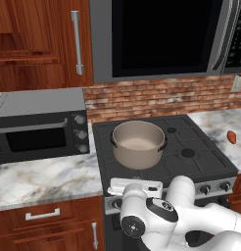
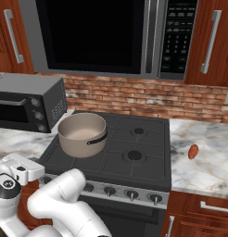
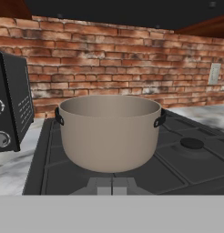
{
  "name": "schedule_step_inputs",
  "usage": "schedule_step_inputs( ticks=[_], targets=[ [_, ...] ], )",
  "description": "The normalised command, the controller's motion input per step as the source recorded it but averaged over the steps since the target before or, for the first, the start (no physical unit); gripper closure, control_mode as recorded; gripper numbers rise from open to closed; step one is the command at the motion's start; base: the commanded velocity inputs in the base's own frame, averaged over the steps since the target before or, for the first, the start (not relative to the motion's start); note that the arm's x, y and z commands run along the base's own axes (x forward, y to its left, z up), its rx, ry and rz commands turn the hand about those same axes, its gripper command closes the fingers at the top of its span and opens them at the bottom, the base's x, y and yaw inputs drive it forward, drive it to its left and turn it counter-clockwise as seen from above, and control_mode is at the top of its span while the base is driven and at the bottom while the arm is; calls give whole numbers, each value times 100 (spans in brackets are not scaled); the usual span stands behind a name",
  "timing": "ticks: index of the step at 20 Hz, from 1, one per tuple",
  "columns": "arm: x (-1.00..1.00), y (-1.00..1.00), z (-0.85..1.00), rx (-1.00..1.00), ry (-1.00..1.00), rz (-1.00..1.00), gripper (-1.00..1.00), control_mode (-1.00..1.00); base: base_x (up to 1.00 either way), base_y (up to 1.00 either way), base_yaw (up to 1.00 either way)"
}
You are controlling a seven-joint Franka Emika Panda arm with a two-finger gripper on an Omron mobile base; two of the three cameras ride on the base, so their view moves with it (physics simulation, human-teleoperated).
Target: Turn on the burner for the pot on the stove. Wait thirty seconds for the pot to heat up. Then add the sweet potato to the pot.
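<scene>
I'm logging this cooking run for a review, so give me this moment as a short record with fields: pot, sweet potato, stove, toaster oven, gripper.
pot: wide grey-beige metal pot with two dark side handles, empty, on the front left grate of the stove
sweet potato: small reddish-orange tuber lying on the marble counter right of the stove, not in the pot
stove: black gas cooktop, row of black knobs on its steel front strip
toaster oven: grey, door shut, on the counter left of the stove
gripper: shut, low before the stove's front edge, facing the pot

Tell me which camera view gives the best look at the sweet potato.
The right base view: the sweet potato lies whole on the marble counter right of the stove. The left base view shows it small near the frame's right edge.
</scene>
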Motion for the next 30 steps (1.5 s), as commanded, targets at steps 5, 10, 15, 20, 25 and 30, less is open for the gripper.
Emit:
schedule_step_inputs(
  ticks=[5,10,15,20,25,30],
  targets=[
    [0,0,0,0,0,0,100,-100,0,0,0],
    [0,0,0,0,0,0,100,-100,0,0,0],
    [0,0,0,0,0,0,100,-100,0,0,0],
    [0,0,0,0,0,0,100,-100,0,0,0],
    [0,0,0,0,0,0,100,-100,0,0,0],
    [0,0,0,0,0,0,100,-100,0,0,0]
  ],
)
